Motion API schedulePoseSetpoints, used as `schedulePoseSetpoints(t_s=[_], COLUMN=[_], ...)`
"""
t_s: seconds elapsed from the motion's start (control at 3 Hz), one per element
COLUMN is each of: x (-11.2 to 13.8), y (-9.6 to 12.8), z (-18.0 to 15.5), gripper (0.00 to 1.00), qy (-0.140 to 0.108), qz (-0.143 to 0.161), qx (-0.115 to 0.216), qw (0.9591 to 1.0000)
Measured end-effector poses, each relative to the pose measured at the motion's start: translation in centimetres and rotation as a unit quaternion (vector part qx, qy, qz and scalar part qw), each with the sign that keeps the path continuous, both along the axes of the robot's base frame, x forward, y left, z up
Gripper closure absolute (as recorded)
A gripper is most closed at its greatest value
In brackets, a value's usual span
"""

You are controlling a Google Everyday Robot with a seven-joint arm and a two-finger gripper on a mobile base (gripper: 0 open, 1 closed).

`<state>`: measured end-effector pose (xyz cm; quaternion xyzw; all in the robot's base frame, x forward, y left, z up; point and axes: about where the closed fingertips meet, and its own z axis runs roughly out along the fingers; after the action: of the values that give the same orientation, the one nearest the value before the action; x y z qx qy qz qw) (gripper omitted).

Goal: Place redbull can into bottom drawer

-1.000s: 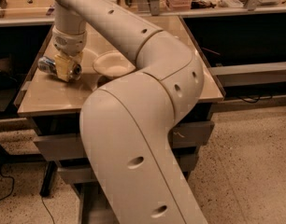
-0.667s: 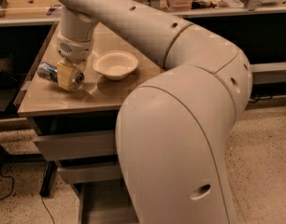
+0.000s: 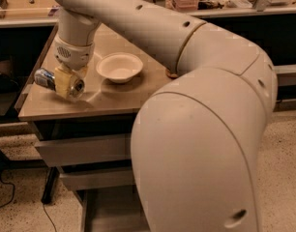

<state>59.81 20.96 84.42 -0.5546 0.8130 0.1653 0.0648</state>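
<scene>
The pincer point(image 3: 68, 84) hung low over the front left corner of the desk point(image 3: 114, 98), toward 9 o'clock in the camera view, at the end of a pale wrist that dropped straight down from the arm point(image 3: 138, 18). It was pinching the redbull can point(image 3: 43, 77): its yellowish fingers point(image 3: 62, 81) were closed across the can's middle. The can lay on its side, its blue-and-silver end poking out toward 9 o'clock and a round silver end showing toward 4 o'clock. Whether the can touched the desk top or sat just above it could not be told. A white bowl point(image 3: 120, 66) stood upright on the desk near the pincer, at about 2 o'clock from it, apart from both can and fingers. The arm's bulky shoulder and elbow casing point(image 3: 201, 144) filled the view from 3 to 6 o'clock and hid the right part of the cabinet. Below the desk edge two grey drawer fronts point(image 3: 85, 150) were stacked, one above the other. Under them, at 6 o'clock from the pincer, the bottom drawer point(image 3: 114, 209) stood pulled out, its flat grey floor partly showing beside the arm.
</scene>
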Motion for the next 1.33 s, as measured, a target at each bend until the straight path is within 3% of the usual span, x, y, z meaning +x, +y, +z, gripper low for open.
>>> schedulePoseSetpoints(t_s=[0.67,1.0,1.33], x=[-8.4,-12.9,-13.7], y=[-1.4,-3.9,-6.1], z=[2.0,2.9,0.5], gripper=[1.00,1.00,1.00], qy=[-0.004,-0.010,-0.005], qz=[-0.013,-0.062,-0.080], qx=[0.027,0.059,0.044], qw=[0.9996,0.9963,0.9958])
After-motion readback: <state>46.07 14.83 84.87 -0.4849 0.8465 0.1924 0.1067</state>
